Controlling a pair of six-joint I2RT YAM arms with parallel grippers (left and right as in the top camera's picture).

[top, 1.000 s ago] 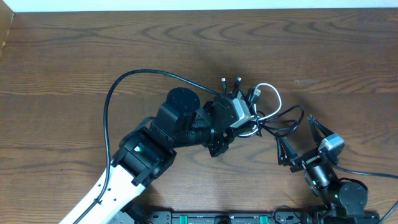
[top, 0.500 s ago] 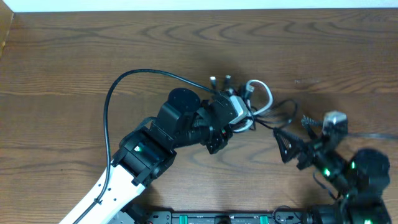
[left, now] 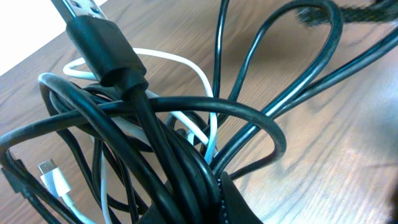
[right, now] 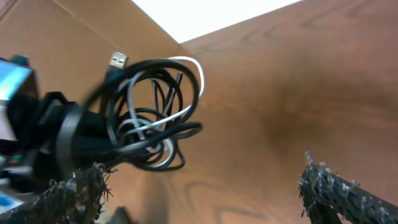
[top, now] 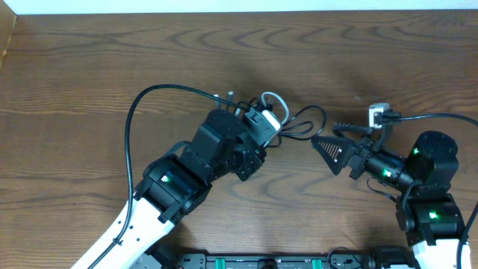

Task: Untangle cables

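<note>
The cables [left: 146, 112] are gripped as one unseparated tangle by the closed left gripper [top: 263, 119]; the right gripper [top: 336, 140] is held wide and empty.

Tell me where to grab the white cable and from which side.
Grip the white cable at its outer loop, which arches clear of the black cables. Probably come from the open right gripper's side, since the left gripper clamps them from the other.
</note>
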